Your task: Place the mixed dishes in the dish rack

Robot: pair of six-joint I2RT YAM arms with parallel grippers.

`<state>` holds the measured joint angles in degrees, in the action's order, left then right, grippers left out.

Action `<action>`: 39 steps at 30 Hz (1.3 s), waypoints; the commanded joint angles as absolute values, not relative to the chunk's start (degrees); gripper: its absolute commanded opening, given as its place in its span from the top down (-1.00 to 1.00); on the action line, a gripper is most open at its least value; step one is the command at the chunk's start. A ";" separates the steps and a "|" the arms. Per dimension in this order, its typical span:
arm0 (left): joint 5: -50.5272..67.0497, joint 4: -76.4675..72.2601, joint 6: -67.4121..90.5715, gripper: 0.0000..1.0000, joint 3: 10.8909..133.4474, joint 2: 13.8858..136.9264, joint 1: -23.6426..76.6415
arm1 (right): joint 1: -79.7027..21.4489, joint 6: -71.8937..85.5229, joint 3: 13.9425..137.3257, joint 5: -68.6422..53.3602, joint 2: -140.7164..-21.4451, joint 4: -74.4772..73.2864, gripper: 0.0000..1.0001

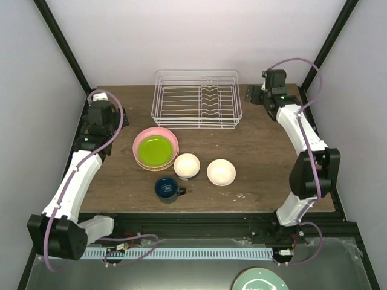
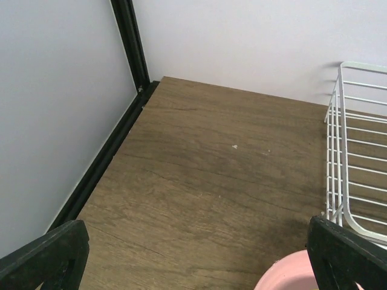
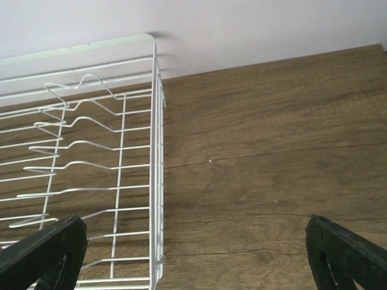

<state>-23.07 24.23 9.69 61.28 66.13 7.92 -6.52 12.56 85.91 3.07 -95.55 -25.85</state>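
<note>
No text, label, brand, number or sign can be read in any view: none on the dishes, the rack, the arms or the tabletop.

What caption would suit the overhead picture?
Empty rack at the back; stacked plates, two bowls and a mug sit between two arms.

Top external: high above and behind the arm bases, looking down on the whole table [image 1: 266,145] from afar. Left wrist: low and close, aimed between the left arm's fingers [image 2: 45,257] at the table's far-left corner. Right wrist: equally close, aimed between the right arm's fingers [image 3: 42,257] at bare wood. Shared by all three: the dish rack [image 1: 196,99], beyond one finger in each wrist view.
</note>
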 commanded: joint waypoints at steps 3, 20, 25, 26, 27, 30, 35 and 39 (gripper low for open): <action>-25.16 26.08 9.11 -1.00 61.50 66.80 8.25 | -9.61 12.87 94.15 3.26 -103.46 -33.95 -1.00; -16.94 26.40 1.63 -1.00 61.38 68.62 8.26 | -9.84 12.47 108.05 0.43 -122.71 -40.17 -1.00; -17.09 26.02 1.00 -1.00 64.72 73.07 8.26 | -9.93 11.65 110.76 2.44 -126.39 -43.11 -1.00; -17.15 26.30 0.83 -0.99 65.69 74.30 8.22 | -9.85 11.34 111.23 3.25 -126.91 -43.97 -1.00; -17.37 26.66 0.98 -1.00 66.77 75.39 8.26 | -9.92 10.88 111.46 4.24 -127.45 -44.61 -1.00; -18.47 26.86 1.83 -1.00 68.67 78.12 8.25 | -9.85 9.73 111.67 7.80 -128.41 -46.56 -1.00; -19.03 25.41 1.82 -1.00 68.52 79.48 8.26 | -7.77 9.72 110.37 9.29 -128.23 -49.52 -1.00; -18.85 24.77 0.66 -1.00 68.63 80.25 8.20 | -5.55 9.85 106.82 10.04 -126.32 -50.04 -1.00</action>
<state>-18.37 26.24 1.69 67.37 79.64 7.99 -8.78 10.31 108.95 6.22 -128.07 -45.91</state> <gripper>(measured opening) 0.997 0.999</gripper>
